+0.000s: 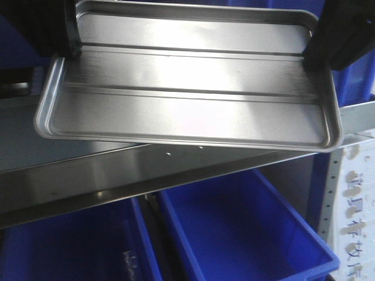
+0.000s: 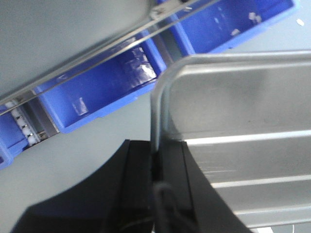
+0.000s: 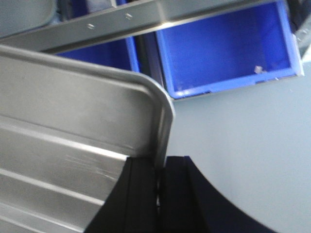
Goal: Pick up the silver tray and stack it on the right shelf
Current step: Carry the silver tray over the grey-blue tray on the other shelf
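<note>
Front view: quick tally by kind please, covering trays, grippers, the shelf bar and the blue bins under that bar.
silver tray: 1
grippers: 2 (left gripper, right gripper)
shelf bar: 1
blue bins under the bar: 2 ()
Total: 6

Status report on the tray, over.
Both shut on silver tray: left gripper on left rim, right gripper on right rim. Tray overlaps right shelf front bar; contact unclear. Blue bins below, nothing seen blocking.
</note>
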{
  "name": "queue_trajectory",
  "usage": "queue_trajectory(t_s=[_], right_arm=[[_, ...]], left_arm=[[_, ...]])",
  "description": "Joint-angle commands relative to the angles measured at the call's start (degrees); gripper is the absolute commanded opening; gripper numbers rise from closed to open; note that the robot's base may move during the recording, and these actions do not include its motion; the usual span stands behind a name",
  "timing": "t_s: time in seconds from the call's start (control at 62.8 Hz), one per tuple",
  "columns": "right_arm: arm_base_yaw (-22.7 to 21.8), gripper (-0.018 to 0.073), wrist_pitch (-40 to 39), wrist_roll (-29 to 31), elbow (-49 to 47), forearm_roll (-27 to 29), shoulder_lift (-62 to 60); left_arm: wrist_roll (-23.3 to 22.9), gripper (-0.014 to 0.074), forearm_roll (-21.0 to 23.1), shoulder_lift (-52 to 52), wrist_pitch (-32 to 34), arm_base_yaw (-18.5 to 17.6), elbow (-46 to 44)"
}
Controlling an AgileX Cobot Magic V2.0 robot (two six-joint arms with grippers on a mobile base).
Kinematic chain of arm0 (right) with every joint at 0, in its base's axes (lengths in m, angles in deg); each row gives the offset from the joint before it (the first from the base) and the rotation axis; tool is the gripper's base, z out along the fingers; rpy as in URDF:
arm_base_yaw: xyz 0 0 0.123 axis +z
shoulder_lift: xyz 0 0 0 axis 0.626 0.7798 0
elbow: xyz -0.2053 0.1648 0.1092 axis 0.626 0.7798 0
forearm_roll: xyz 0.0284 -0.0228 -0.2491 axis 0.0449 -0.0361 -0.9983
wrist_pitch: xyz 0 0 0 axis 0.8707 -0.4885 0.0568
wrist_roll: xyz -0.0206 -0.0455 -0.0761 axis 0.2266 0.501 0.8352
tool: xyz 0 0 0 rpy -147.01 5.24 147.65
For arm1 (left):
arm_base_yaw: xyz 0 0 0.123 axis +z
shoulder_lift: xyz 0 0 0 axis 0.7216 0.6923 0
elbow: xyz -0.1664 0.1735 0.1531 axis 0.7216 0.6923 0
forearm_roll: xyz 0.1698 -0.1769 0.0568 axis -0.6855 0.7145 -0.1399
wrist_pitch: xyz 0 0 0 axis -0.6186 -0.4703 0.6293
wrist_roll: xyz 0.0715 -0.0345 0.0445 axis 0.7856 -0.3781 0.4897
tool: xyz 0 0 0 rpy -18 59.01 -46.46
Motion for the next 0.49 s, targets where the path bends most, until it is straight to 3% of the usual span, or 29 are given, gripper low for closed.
queue_trajectory(t_s=[0.0, 0.477], right_arm=[[-0.56, 0.0057, 1.2, 1.08, -1.82, -4.47, -1.57], [-0.56, 0.0057, 1.2, 1.08, -1.82, -4.47, -1.57]], left_arm=[[-0.6, -0.0093, -5.96, -2.56, -4.72, 0.22, -1.65], [-0.6, -0.0093, -6.71, -2.56, -6.63, 0.22, -1.65]])
